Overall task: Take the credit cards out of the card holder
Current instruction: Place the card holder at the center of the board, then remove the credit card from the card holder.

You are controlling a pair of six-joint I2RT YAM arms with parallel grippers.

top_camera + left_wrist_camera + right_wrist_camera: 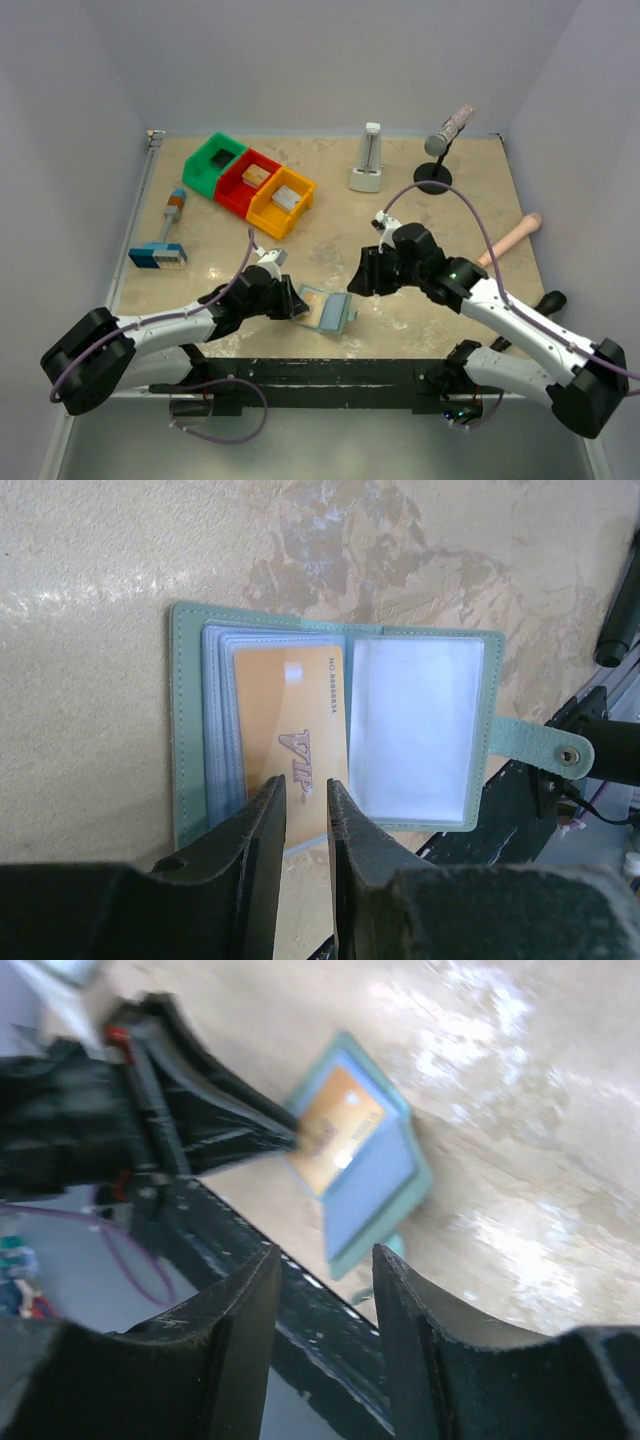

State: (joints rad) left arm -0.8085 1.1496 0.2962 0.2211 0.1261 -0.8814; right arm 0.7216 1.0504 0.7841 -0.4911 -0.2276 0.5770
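The card holder [190,680], a teal bifold, lies open on the table near the front edge [338,318]. An orange-gold credit card [285,700] marked VIP sits in its left pocket; the right pocket [415,725] shows only a pale clear sleeve. My left gripper [305,790] has its jaws a narrow gap apart, tips at the card's near edge, with card and table showing between them. The right wrist view has that gripper [290,1138] pointing at the card [340,1125]. My right gripper [327,1260] is open and empty, raised just right of the holder [356,284].
Green [213,163], red [247,180] and orange [281,201] bins stand at the back left. A blue-and-white block [160,255] lies at the left edge. A white metronome [367,160], a stand-mounted microphone [440,150] and a wooden handle [510,240] are at the back right.
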